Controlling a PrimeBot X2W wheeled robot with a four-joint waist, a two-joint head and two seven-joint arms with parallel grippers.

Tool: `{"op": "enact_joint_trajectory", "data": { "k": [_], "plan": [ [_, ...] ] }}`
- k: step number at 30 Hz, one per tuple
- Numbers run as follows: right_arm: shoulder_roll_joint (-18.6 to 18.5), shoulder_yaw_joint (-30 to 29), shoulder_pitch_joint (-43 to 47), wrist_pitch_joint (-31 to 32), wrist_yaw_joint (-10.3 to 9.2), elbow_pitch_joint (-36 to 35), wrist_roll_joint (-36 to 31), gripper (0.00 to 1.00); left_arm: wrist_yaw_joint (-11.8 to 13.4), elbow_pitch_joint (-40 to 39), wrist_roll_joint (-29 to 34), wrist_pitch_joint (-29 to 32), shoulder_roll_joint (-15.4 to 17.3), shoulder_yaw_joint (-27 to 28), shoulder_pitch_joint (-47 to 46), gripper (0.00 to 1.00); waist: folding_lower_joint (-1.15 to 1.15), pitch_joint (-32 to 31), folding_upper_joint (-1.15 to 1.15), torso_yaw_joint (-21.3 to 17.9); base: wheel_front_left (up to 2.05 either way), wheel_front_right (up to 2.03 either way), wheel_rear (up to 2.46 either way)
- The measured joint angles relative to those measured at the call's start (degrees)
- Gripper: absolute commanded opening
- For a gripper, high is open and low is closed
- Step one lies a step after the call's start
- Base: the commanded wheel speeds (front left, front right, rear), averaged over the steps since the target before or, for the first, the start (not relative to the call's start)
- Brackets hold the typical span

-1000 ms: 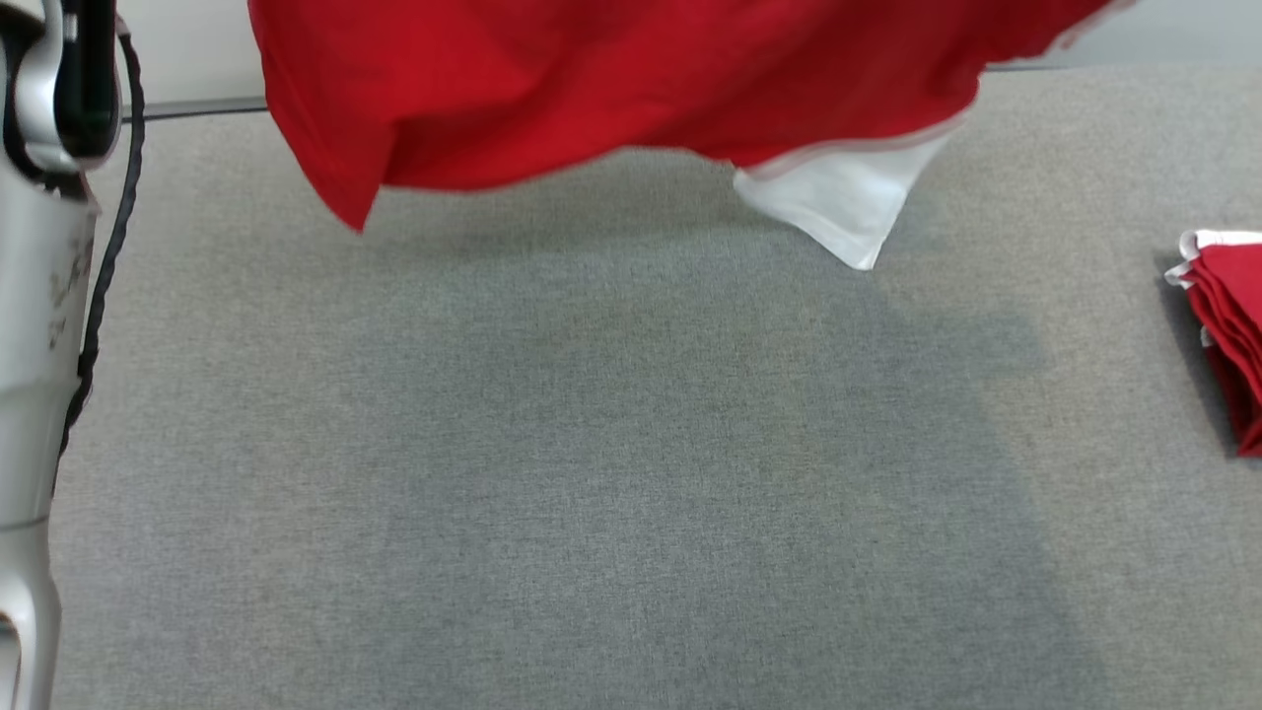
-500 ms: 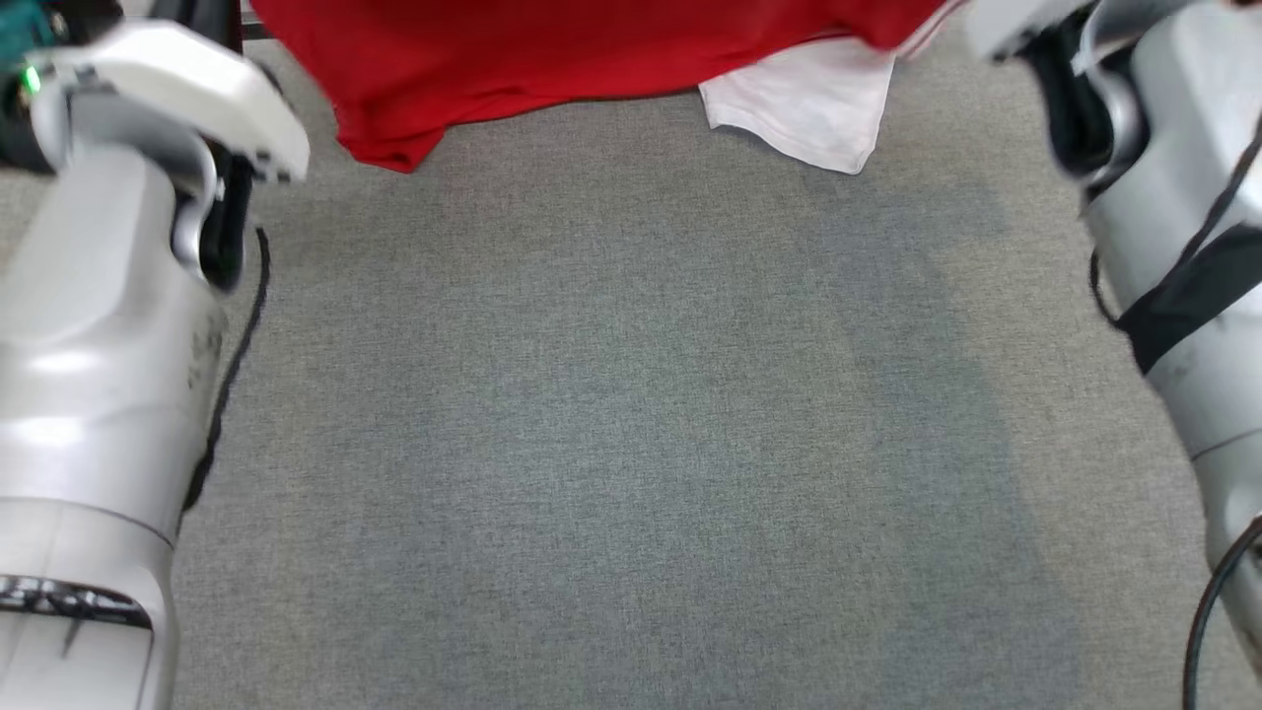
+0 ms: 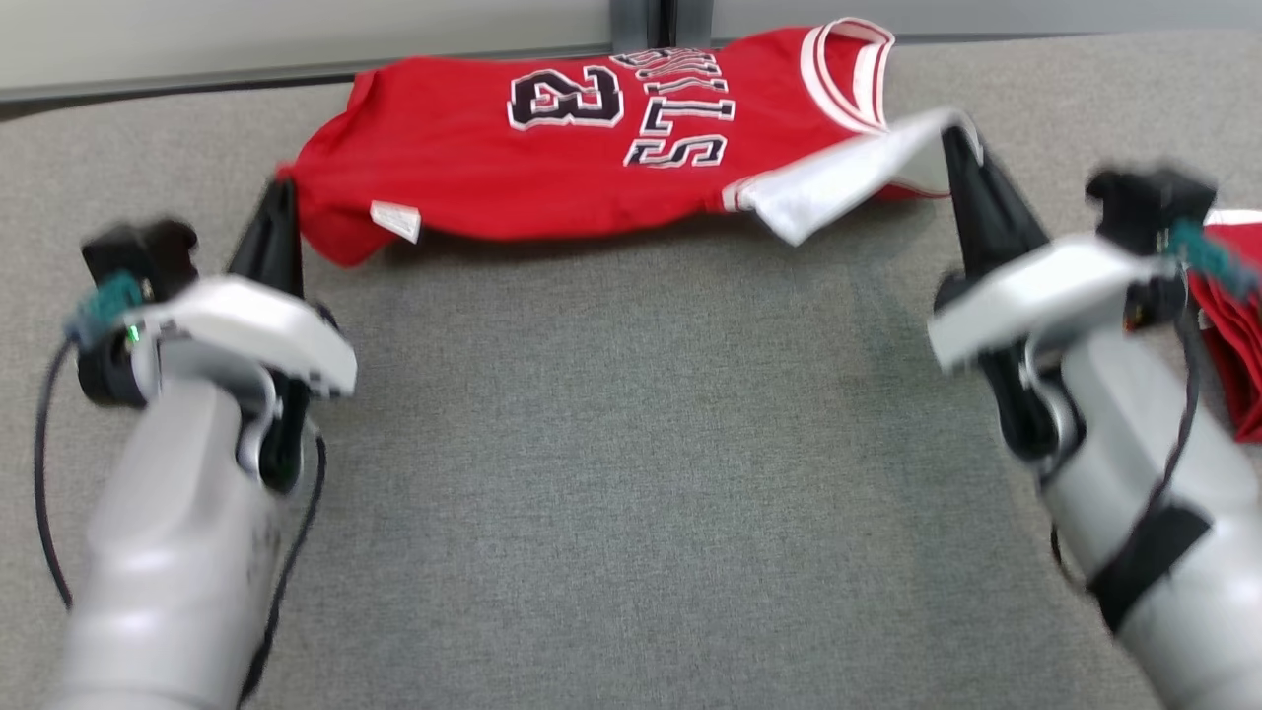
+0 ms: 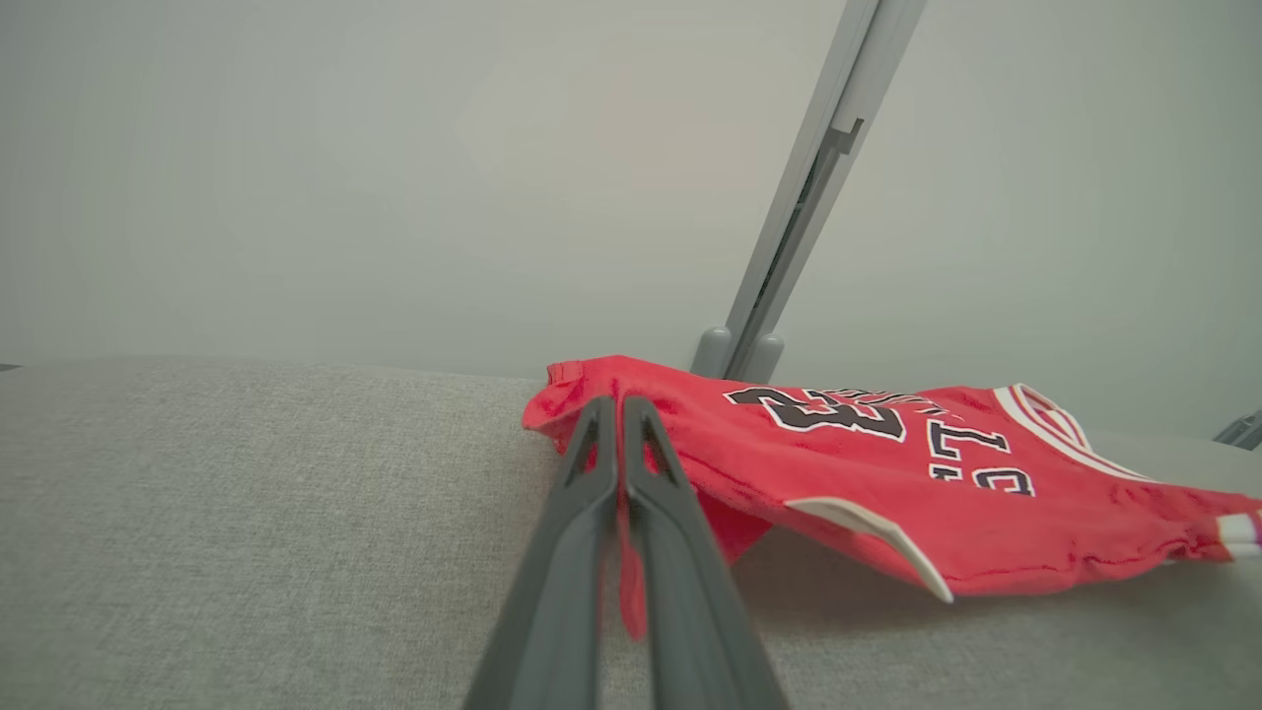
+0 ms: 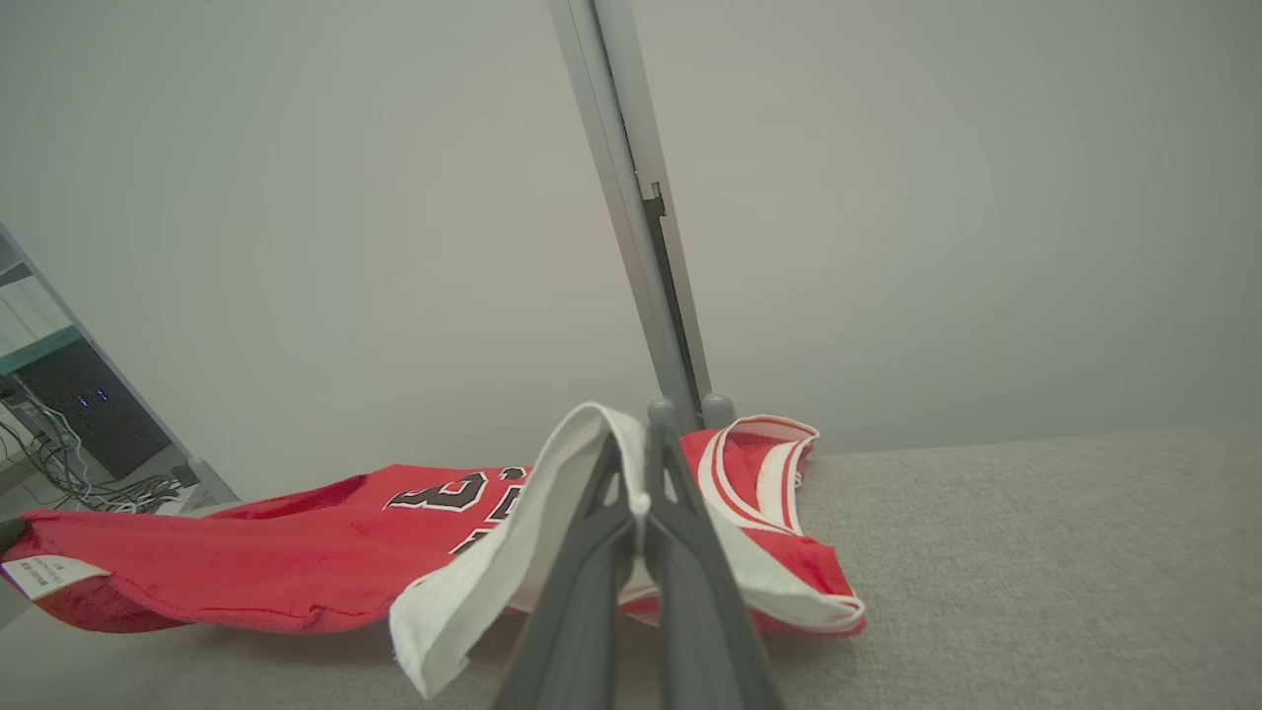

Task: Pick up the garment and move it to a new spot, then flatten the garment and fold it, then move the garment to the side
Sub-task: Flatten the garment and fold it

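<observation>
The garment (image 3: 552, 158) is a red jersey with white trim and black-and-white lettering, stretched across the far part of the grey table (image 3: 631, 444). My left gripper (image 3: 281, 192) is shut on its red left corner (image 4: 631, 572), with red cloth pinched between the fingers. My right gripper (image 3: 954, 148) is shut on the white sleeve (image 3: 848, 177) at the jersey's right end (image 5: 552, 493). The near edge of the garment sags between the two grips, and a white label (image 3: 396, 219) hangs near the left corner.
A folded red and white cloth pile (image 3: 1232, 325) lies at the table's right edge, behind my right forearm. A grey upright post (image 3: 646, 22) stands at the table's far edge against a pale wall (image 4: 394, 177). Shelving with cables (image 5: 69, 434) shows at far left.
The garment came down from hanging at the picture's top to lie stretched across the table's far part. The camera view shifted, and both grippers now show holding its ends.
</observation>
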Motion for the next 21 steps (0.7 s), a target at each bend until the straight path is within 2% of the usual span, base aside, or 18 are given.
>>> {"op": "enact_joint_trajectory", "data": {
  "k": [7,13,18,21],
  "plan": [
    [-0.9,-5.7,20.0,0.0,0.00,-13.6,-2.9,0.00,0.8,-7.7,3.0,0.0,-0.2,2.3,13.5,0.00,0.00,-3.6,0.00,0.1,0.00,0.00,0.00],
    [-0.2,-11.1,38.6,0.1,0.00,-24.5,-6.6,0.00,1.9,-15.6,5.2,0.0,1.1,2.8,25.7,0.00,0.00,-7.9,0.00,0.0,0.00,0.00,0.00],
    [1.1,-14.9,50.7,5.9,0.00,-35.0,-10.1,0.00,4.0,-23.8,5.2,0.9,2.7,3.3,36.7,0.00,0.00,-11.8,0.00,-0.7,0.00,0.00,0.00],
    [1.9,-16.9,57.4,10.8,-0.01,-41.3,-12.3,0.00,6.0,-30.9,5.0,3.6,3.0,3.3,42.7,0.00,0.00,-13.7,0.00,-1.1,0.00,0.00,0.00]
  ]
}}
